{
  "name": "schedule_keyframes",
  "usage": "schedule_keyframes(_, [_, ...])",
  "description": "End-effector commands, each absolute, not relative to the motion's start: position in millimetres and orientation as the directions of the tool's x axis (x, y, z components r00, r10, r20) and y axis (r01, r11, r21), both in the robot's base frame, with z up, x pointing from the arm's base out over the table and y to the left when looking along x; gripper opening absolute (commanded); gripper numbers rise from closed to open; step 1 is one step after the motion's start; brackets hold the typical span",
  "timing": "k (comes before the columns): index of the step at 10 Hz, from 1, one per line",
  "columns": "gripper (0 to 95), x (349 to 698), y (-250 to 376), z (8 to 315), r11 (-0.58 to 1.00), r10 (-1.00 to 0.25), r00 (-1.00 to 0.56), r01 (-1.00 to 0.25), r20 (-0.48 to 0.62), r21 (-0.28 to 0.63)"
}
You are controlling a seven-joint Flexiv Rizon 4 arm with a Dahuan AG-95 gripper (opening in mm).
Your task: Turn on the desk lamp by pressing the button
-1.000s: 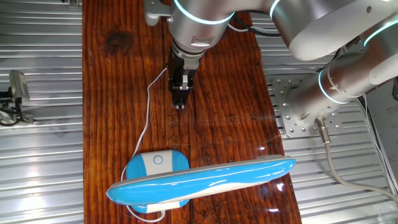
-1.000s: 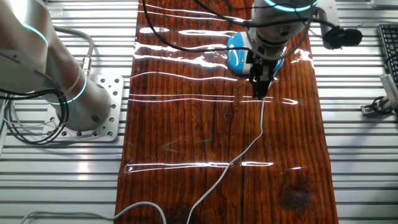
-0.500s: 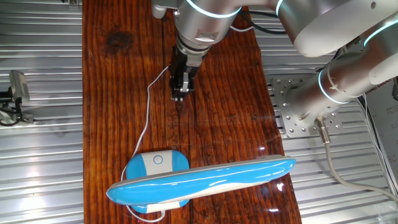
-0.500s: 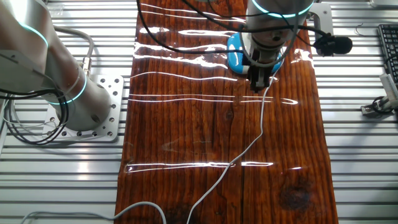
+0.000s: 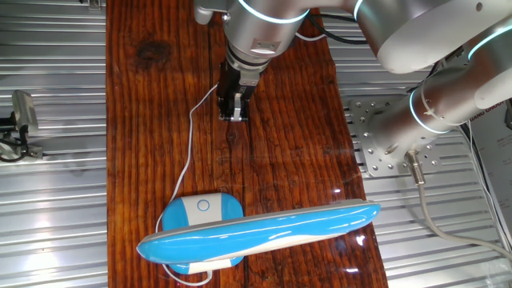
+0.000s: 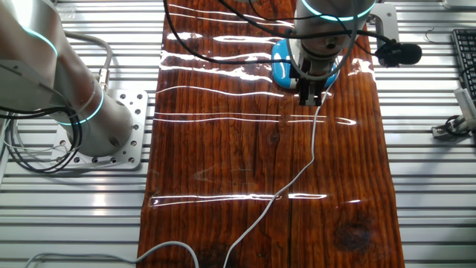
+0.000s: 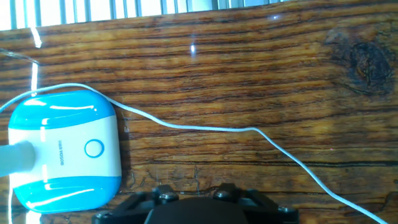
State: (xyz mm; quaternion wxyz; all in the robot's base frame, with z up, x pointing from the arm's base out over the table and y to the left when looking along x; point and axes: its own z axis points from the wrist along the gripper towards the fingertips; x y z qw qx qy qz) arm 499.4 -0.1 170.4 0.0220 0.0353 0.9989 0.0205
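Observation:
The desk lamp lies at the near end of the wooden board, with its long blue and white head [image 5: 264, 228] across its rounded base [image 5: 202, 213]. The round button [image 5: 203, 205] is on the white top of the base. The thin white cord [image 5: 190, 152] runs from the base up the board. My gripper [image 5: 233, 115] hangs above the board, well short of the base, fingers together with no gap showing. In the other fixed view my gripper [image 6: 311, 100] partly hides the base [image 6: 281, 65]. The hand view shows the base [image 7: 62, 149], the button [image 7: 94, 148] and the cord [image 7: 249, 129].
The board [image 5: 296, 120] lies on a ribbed metal table [image 5: 56, 184]. My own arm's base [image 5: 400, 136] stands to the right of the board. A clamp [image 5: 20, 120] sits at the left. A keyboard edge [image 6: 465, 59] is at the far right.
My gripper has risen a little from the board and turned slightly about its axis. The lamp and the cord have not moved.

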Motion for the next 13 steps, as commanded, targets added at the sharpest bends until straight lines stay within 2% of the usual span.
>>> schedule_keyframes(1, [0.0,500,0,170,0.997,0.072,-0.997,0.070,-0.043,0.045])
schedule_keyframes(13, [0.0,503,27,154,0.990,0.137,-0.987,0.133,-0.082,0.052])
